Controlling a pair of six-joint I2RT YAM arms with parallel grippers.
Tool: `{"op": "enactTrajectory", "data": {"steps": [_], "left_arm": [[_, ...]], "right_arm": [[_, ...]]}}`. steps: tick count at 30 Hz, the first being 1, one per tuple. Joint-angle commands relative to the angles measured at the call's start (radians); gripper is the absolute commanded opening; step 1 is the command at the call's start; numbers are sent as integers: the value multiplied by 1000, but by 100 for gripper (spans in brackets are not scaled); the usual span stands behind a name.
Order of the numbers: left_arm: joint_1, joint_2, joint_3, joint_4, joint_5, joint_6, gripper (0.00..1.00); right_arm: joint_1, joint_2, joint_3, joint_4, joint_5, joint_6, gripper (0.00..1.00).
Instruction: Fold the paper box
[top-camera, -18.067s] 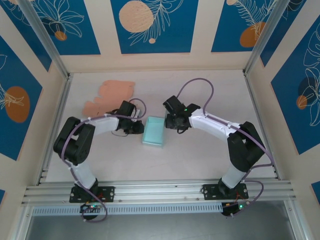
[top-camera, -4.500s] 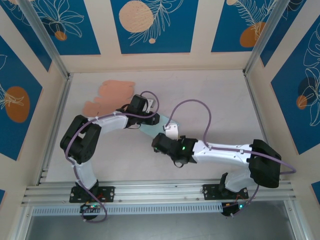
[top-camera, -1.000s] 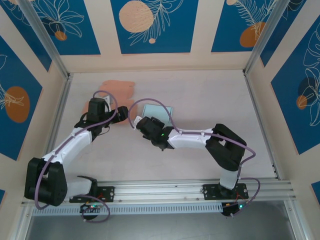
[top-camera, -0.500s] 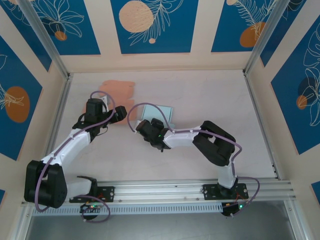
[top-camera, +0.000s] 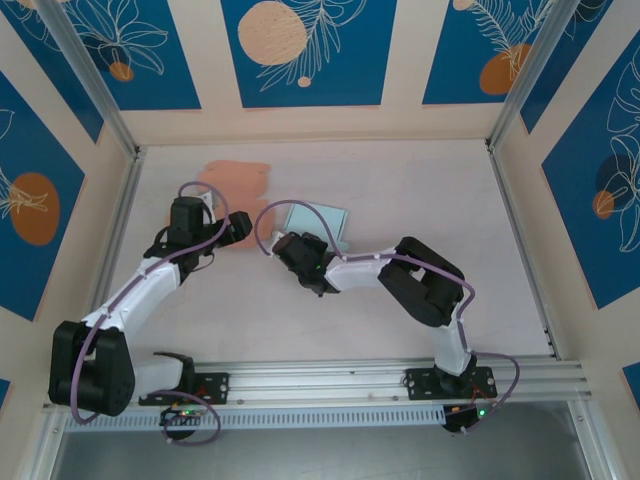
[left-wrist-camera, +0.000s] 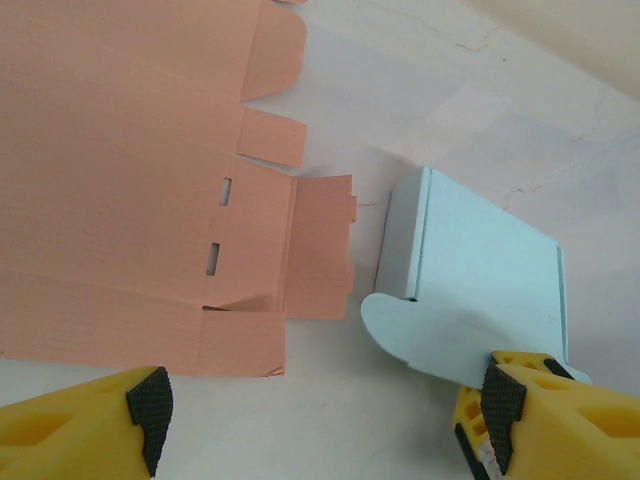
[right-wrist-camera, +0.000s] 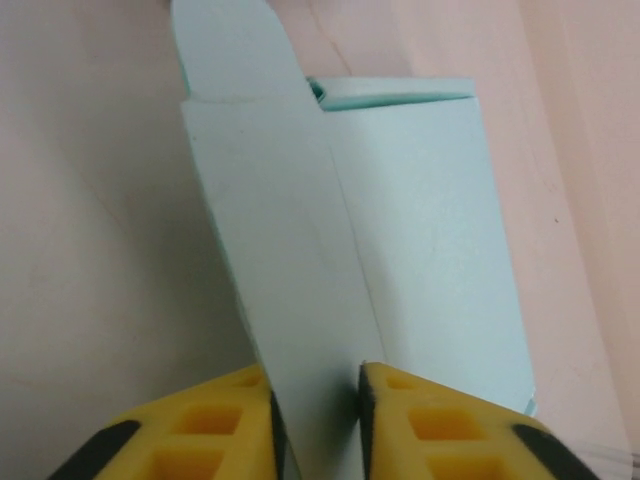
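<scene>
We are closing on a flap (right-wrist-camera: 280, 250) of the blue box (right-wrist-camera: 420, 230) with our right hand (right-wrist-camera: 316, 400). The box lies on the table (right-wrist-camera: 90, 250), its long side running straight away from that hand. Our left hand (left-wrist-camera: 322, 405) hangs open nearby, above the orange card (left-wrist-camera: 120, 180).

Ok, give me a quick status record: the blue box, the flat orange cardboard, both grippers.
blue box: on the table, body formed, one long flap sticking outward, not tucked
orange blank: flat and unfolded, left of the blue box, a narrow gap between them
right gripper: fingers closing on the flap, not yet pinching it
left gripper: open, holding nothing, above the table near the orange blank and the blue box
task state: blue box not closed; orange blank untouched
</scene>
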Motion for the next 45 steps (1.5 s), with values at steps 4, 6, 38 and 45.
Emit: {"op": "enactTrajectory", "data": {"steps": [4,6,38,45], "left_arm": [[21,-10,-9,13,9,-3,82],[22,-13,-9,13,13,-3,82],[29,-70,-169,328,349,14,77],[32,40,-92,293,779,555,77]], "right_arm": [[-11,1,24,67,31,-63,7],[-9,-5,32,62,31,-82,1],[-146,-259,391,-1114,-845,146,0],[-185,-226,377,-1049,-835,127,0]]}}
